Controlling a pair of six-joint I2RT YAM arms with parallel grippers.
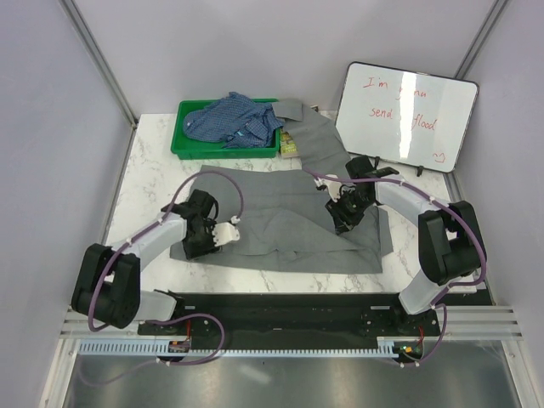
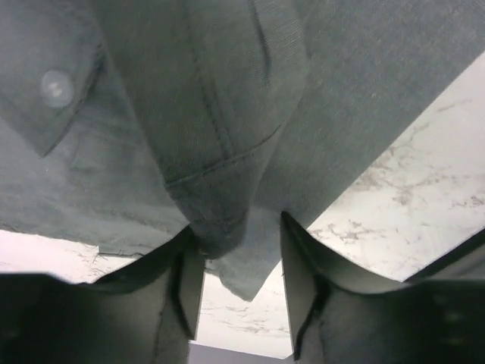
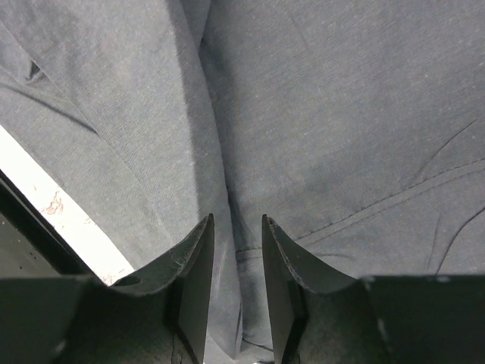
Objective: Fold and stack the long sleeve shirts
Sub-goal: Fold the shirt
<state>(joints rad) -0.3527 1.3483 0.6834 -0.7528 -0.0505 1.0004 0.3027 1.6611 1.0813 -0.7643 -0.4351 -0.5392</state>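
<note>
The large grey long sleeve shirt (image 1: 280, 221) lies spread across the middle of the table, one sleeve reaching back toward the bin. The blue checked shirt (image 1: 234, 119) sits crumpled in the green bin. At the grey shirt's left front my left gripper (image 1: 223, 234) stands open. In its wrist view a folded seam of grey cloth (image 2: 227, 91) droops against the left finger, and my left gripper (image 2: 239, 227) has a clear gap. My right gripper (image 1: 342, 212) is down on the shirt's right part. There my right gripper (image 3: 237, 220) stands partly open over a raised ridge of grey cloth (image 3: 318, 114).
A green bin (image 1: 183, 140) stands at the back left of the marble table (image 1: 144, 183). A whiteboard (image 1: 406, 115) with red writing leans at the back right. Grey walls close in both sides. The black arm rail runs along the near edge.
</note>
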